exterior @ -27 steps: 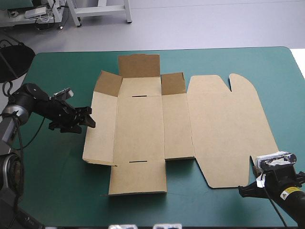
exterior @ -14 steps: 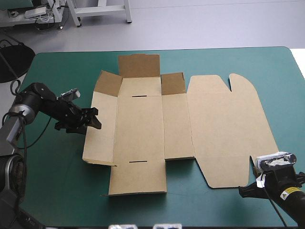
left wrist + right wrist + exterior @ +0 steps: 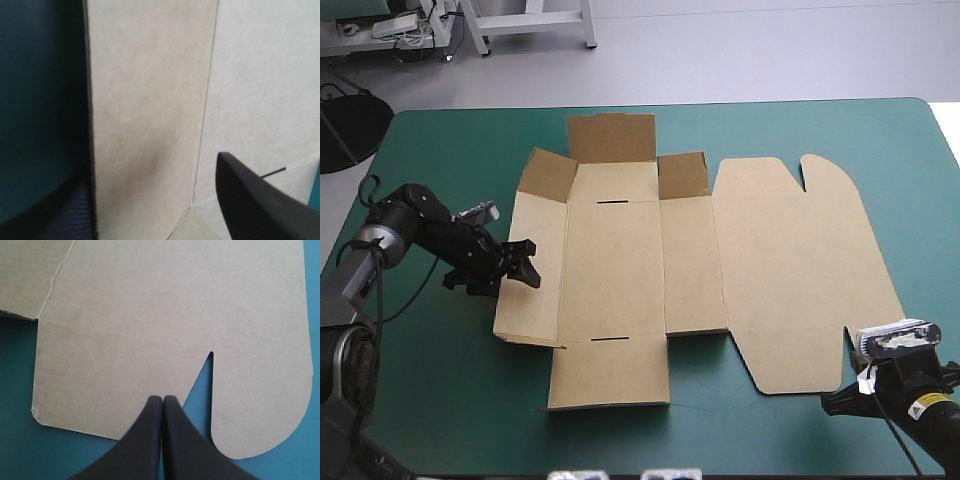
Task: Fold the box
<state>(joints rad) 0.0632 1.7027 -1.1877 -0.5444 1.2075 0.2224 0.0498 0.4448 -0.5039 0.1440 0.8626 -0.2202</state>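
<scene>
Left arm black, grey lower link. Right arm black, yellow label. Gripper fingers black curved fins.

The brown box lies unfolded mid-table, mostly flat, with 3 far flaps raised.

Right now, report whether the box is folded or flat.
Mostly flat: the box lies spread; only its far flaps stand raised.
</scene>
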